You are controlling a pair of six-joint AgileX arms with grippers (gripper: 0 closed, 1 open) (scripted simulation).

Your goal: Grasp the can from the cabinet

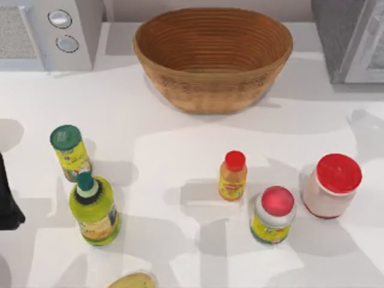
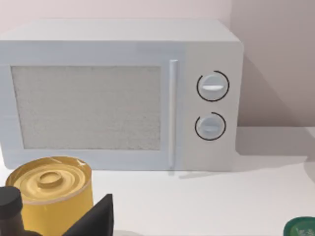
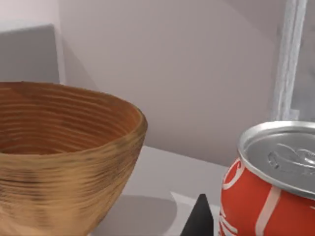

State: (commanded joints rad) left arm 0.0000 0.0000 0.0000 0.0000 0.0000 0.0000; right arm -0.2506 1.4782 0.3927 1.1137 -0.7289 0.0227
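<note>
The can (image 3: pixel 270 187) is red with white lettering and a silver top. It stands upright, very close to the camera and right against a dark part of my right gripper (image 3: pixel 199 219). The white frame of the cabinet door (image 3: pixel 290 59) rises just behind the can. In the top view the cabinet (image 1: pixel 336 36) stands at the back right corner, its dark grey speckled side facing the table. My left arm (image 1: pixel 9 204) stays parked at the table's left edge, and a dark part of its gripper (image 2: pixel 93 221) shows in the left wrist view.
A woven basket (image 1: pixel 213 57) sits at the back middle and a white microwave (image 1: pixel 51 33) at the back left. Several bottles and jars stand mid-table, among them a green-lidded can (image 1: pixel 67 150) and a red-lidded jar (image 1: pixel 333 186). A yellow tin (image 2: pixel 49 191) is near my left gripper.
</note>
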